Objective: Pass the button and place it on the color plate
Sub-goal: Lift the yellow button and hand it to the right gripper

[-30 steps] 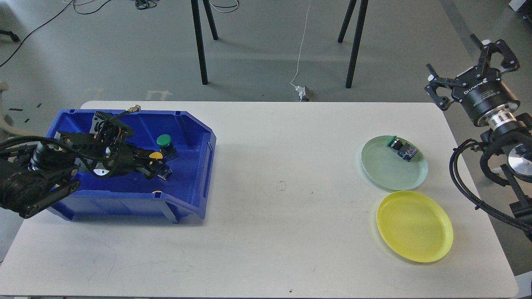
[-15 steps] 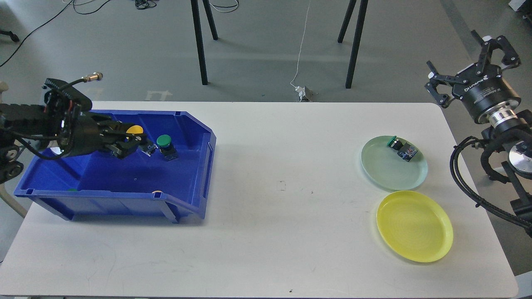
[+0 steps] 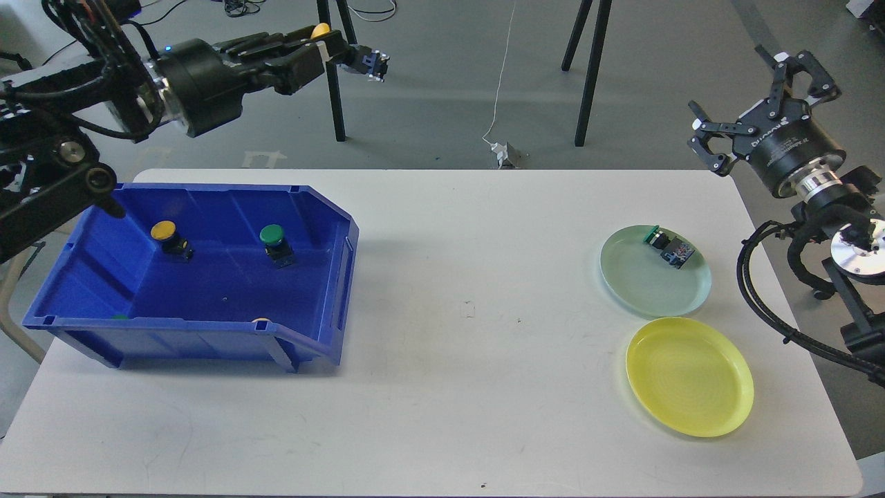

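Observation:
My left gripper (image 3: pixel 339 52) is raised high above the table's back left, shut on a yellow button (image 3: pixel 320 30) whose black base sticks out to the right. In the blue bin (image 3: pixel 311 200) lie another yellow button (image 3: pixel 166 232) and a green button (image 3: pixel 272 237). A green button (image 3: pixel 665 245) lies on the pale green plate (image 3: pixel 643 283). The yellow plate (image 3: pixel 689 377) in front of it holds nothing. My right gripper (image 3: pixel 764 93) is open and empty, up beyond the table's back right corner.
The white table (image 3: pixel 470 311) is bare between the bin and the plates. Black stand legs (image 3: pixel 335 90) and a cable with a plug (image 3: pixel 503 153) are on the floor behind the table.
My left gripper lifted the yellow button out of the bin and swung it up and right. A second yellow button now shows in the bin. My right gripper shifted slightly left.

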Controlling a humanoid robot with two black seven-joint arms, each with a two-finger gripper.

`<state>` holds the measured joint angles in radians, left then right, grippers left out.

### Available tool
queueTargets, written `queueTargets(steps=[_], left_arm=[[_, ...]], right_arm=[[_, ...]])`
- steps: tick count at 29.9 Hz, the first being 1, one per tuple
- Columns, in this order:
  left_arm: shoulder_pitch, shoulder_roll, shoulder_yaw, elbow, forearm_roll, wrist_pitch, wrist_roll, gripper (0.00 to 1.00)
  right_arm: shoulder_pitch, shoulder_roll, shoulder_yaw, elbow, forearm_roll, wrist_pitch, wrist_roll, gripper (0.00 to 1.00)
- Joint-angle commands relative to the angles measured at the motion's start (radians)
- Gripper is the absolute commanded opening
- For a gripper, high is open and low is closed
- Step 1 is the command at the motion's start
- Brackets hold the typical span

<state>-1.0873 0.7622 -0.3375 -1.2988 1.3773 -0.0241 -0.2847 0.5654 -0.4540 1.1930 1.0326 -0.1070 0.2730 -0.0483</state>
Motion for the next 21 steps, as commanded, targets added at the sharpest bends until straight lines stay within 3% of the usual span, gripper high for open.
queueTargets(steps=[1, 8, 11, 21], left_arm=[[0.001, -0.115, 0.0, 0.019, 0.003, 0.079, 0.001, 0.32], [-0.002, -0.325, 0.005, 0.114, 0.104, 0.096, 0.006, 0.27], [0.0, -0.386, 0.002, 0.177, 0.149, 0.098, 0.03, 0.27], [-0.006, -0.491, 0.003, 0.268, 0.157, 0.098, 0.05, 0.27]], right_arm=[[0.05, 0.0, -0.084, 0.003, -0.008, -0.003, -0.005, 0.95], [0.171, 0.052, -0.297, 0.056, -0.017, -0.015, -0.004, 0.94], [0.174, 0.083, -0.312, 0.099, -0.019, -0.058, -0.005, 0.94], [0.172, 0.16, -0.348, 0.161, -0.066, -0.081, -0.007, 0.87]])
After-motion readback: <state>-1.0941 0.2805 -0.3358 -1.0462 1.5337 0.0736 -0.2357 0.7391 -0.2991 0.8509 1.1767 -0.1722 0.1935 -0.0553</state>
